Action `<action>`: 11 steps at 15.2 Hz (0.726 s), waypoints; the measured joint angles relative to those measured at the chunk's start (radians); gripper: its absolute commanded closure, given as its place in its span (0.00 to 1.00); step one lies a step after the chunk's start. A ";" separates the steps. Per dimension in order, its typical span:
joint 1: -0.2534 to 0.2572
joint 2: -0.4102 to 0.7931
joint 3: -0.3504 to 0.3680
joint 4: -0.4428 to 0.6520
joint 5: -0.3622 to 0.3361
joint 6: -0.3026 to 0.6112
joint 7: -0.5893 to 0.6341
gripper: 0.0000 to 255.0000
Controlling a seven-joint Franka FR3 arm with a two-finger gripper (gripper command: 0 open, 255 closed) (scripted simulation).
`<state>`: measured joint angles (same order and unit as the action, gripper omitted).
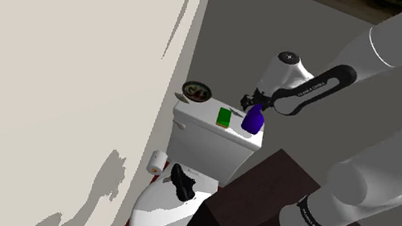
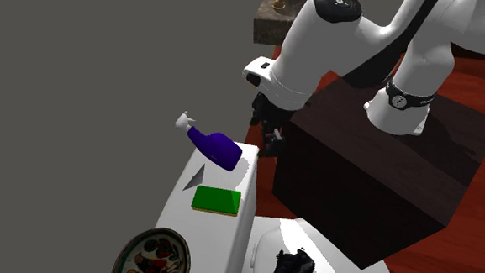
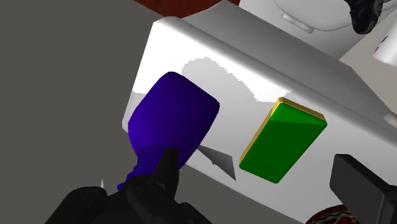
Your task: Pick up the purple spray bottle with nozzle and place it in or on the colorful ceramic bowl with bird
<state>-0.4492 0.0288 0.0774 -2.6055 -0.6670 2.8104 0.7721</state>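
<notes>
my gripper (image 3: 253,156) open, grasping nothing. patterned bowl (image 2: 184,253) lower left on white toilet tank (image 2: 224,241); tilted purple spray bottle (image 2: 218,148), green sponge (image 2: 217,199) mid-frame.

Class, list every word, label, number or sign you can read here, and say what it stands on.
No text can be read.
Pale marks on the arm's dark band: too small to read.
Purple spray bottle, green block, patterned bowl: no lettering.

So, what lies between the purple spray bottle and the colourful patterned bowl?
A flat green rectangular block with a yellow edge, lying on the white tank lid; the second exterior view shows it.
</notes>
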 measured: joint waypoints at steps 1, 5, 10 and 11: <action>-0.007 0.029 -0.014 0.020 -0.061 0.015 0.056 0.00; 0.003 0.181 -0.107 0.128 -0.328 0.080 0.315 0.00; 0.053 0.364 -0.239 0.294 -0.572 0.140 0.596 0.00; 0.060 0.399 -0.263 0.328 -0.610 0.152 0.644 0.00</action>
<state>-0.3896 0.4274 -0.1861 -2.2774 -1.2772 2.9628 1.4159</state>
